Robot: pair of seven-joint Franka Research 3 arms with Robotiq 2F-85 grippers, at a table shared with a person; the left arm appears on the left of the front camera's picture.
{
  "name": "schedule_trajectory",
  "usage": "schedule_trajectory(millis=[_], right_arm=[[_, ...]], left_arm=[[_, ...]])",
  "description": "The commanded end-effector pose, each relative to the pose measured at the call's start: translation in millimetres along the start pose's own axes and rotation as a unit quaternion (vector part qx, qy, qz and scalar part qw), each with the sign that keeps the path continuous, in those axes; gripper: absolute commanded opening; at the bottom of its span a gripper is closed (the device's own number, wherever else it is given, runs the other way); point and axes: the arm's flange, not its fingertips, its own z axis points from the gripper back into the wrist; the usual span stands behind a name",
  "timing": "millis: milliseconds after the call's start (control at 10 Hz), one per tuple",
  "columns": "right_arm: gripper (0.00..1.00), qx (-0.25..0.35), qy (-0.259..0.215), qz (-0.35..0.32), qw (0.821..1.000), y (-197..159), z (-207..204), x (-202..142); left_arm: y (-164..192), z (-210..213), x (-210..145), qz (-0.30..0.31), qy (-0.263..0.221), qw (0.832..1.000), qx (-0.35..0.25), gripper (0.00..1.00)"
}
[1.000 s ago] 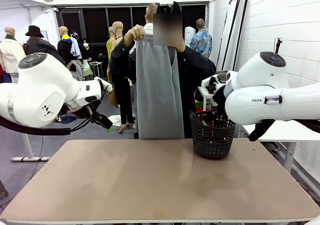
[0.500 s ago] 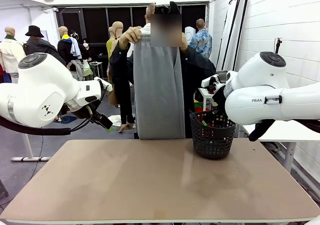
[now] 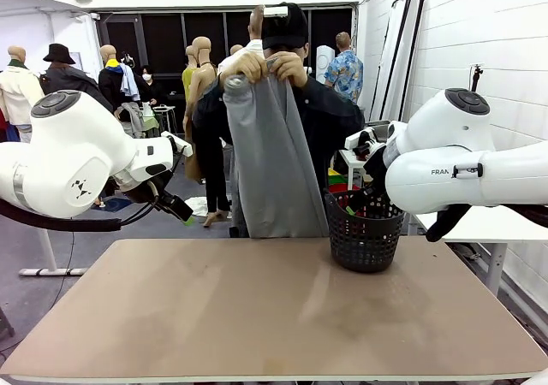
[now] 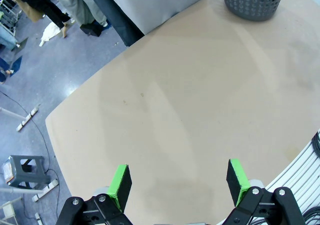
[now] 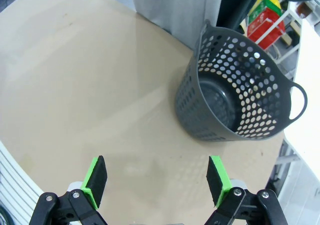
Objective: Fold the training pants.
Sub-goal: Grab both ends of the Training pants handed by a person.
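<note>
Front view | training pants (image 3: 272,158) held up in the person's hands (image 3: 244,67) at 12 o'clock, hanging past the far edge of the tabletop (image 3: 257,308) | basket (image 3: 366,231) at 2 o'clock | left claw (image 4: 178,172) spread wide, empty | right claw (image 5: 156,167) spread wide, empty

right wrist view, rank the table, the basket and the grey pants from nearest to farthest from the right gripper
From the right gripper, which is open above the table:
1. Table: directly beneath it.
2. Basket: ahead, toward the picture's upper right, standing on the table.
3. Pants: farthest, hanging at the table's far edge, top middle of the picture.
</note>
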Motion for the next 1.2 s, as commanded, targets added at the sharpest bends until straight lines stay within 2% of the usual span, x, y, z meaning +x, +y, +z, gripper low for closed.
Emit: schedule_trajectory(millis=[0,1100], right_arm=[[1.00,0.000,0.000,0.000,1.000,-0.2,0.1,-0.1],[1.00,0.000,0.000,0.000,1.000,-0.2,0.1,-0.1]], left_arm=[[-0.3,-0.9,-0.9,-0.004,0.002,1.000,-0.001,1.00],[-0.3,-0.9,-0.9,-0.004,0.002,1.000,-0.001,1.00]])
